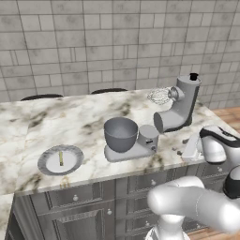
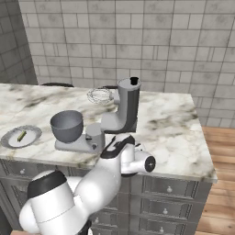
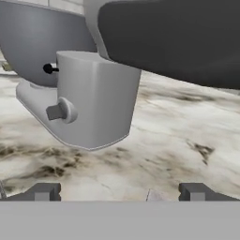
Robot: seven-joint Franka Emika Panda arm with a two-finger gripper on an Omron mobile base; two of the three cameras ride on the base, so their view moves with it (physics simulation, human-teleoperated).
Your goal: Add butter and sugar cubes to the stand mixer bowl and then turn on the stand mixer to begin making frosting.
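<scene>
Now, hand: your two-finger gripper [image 3: 119,191] is spread wide, holding nothing.
Butter: small thin pale-yellow stick [image 1: 61,158], far off; soft, slippery, so pinch its long sides gently.

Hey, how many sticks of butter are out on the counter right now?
1. The butter lies on the round grey plate near the counter's left front edge, left of the stand mixer bowl. None visible elsewhere.

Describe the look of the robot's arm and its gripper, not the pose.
The arm is glossy white, built of rounded tubular segments with dark grey or black joint caps. The gripper ends in two small dark grey blocky fingertips. No cables or markings show.
</scene>
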